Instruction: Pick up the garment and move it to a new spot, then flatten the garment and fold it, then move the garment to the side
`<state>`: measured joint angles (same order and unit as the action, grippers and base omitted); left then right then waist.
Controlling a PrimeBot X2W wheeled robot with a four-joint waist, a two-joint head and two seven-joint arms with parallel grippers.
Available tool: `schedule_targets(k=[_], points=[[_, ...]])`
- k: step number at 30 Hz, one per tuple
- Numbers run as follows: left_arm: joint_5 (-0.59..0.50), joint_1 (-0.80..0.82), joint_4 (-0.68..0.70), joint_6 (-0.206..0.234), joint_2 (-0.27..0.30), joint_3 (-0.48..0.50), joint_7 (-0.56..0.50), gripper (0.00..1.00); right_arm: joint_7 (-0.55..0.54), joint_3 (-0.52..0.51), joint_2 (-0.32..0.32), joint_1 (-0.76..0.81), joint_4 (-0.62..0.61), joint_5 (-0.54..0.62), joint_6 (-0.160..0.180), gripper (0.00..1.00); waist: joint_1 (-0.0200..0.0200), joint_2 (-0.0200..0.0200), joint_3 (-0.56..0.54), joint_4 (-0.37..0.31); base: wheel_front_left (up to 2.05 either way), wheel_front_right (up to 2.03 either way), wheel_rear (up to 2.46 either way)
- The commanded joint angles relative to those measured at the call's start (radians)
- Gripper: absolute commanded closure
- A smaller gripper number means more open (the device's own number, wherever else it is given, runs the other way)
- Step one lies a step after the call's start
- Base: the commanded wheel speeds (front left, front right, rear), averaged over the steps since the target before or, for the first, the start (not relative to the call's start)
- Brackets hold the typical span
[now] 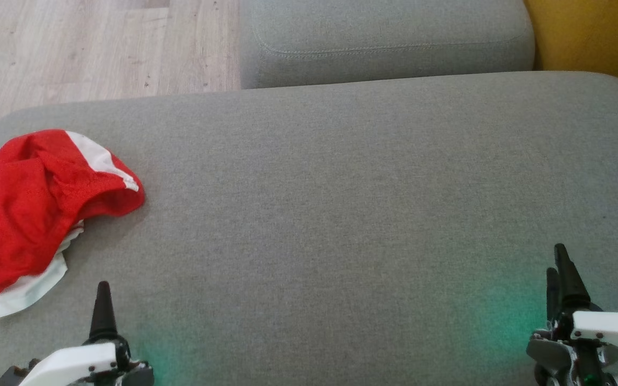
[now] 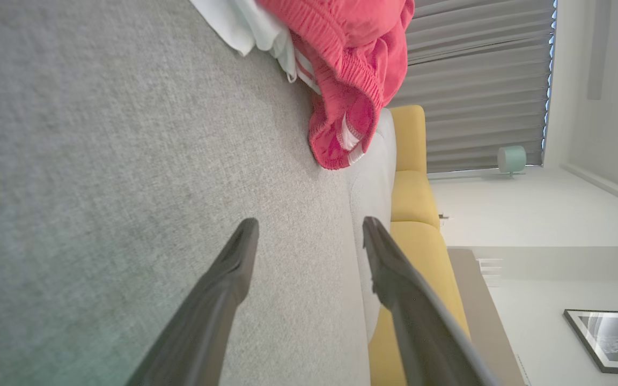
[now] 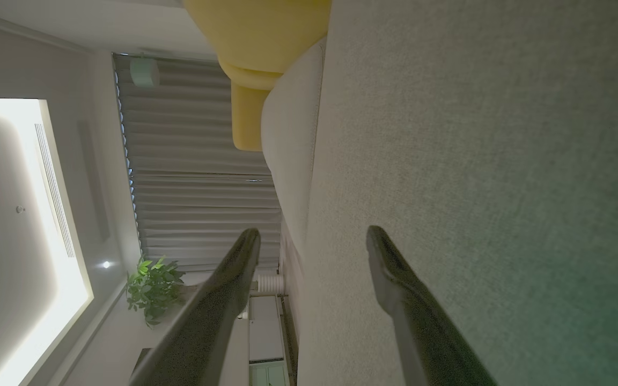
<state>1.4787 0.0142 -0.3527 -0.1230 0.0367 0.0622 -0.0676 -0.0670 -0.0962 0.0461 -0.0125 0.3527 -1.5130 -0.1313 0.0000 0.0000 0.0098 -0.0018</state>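
Grey sofa cushion (image 1: 341, 214), wood floor (image 1: 73, 48) beyond its far edge. Left gripper (image 2: 310, 225) and right gripper (image 3: 313, 233) both have jaws spread wide and empty, low over bare cushion at the near edge. The garment (image 1: 35, 214) lies crumpled at the cushion's far left, ahead of the left gripper and apart from it, well away from the right. Looks light, limp and mesh-thin, so it'll drape and bunch rather than hold shape; I'd pinch the gathered red band or a doubled fold, not a single layer.
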Motion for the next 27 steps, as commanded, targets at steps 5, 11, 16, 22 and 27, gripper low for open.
schedule_targets(k=[5, 11, 16, 22, 27], points=[[-0.107, 0.054, 0.034, -0.002, 0.007, -0.001, 0.027, 0.0, 0.025, 0.022, 0.026, -0.061, -0.033, 0.088, 0.0, 0.0, 0.0, 0.0, 0.004, -0.001, 0.0, 0.0, 0.0], [-0.201, 0.057, 0.033, 0.002, 0.008, -0.006, 0.044, 0.0, 0.043, 0.037, 0.026, -0.068, -0.029, 0.173, 0.0, 0.0, 0.0, 0.0, 0.007, -0.003, 0.0, 0.0, 0.0], [-0.274, 0.059, 0.033, 0.007, 0.008, -0.013, 0.059, 0.0, 0.057, 0.049, 0.025, -0.072, -0.027, 0.244, 0.0, 0.0, 0.0, 0.0, 0.01, -0.005, 0.0, 0.0, 0.0], [-0.351, 0.062, 0.032, 0.014, 0.008, -0.024, 0.074, 0.0, 0.072, 0.058, 0.024, -0.077, -0.021, 0.315, 0.0, 0.0, 0.0, 0.0, 0.013, -0.007, 0.0, 0.0, 0.0], [-0.429, 0.064, 0.026, 0.022, 0.009, -0.029, 0.091, 0.0, 0.09, 0.073, 0.023, -0.085, -0.011, 0.393, 0.0, 0.0, 0.0, 0.0, 0.013, -0.008, 0.0, 0.0, 0.0]])
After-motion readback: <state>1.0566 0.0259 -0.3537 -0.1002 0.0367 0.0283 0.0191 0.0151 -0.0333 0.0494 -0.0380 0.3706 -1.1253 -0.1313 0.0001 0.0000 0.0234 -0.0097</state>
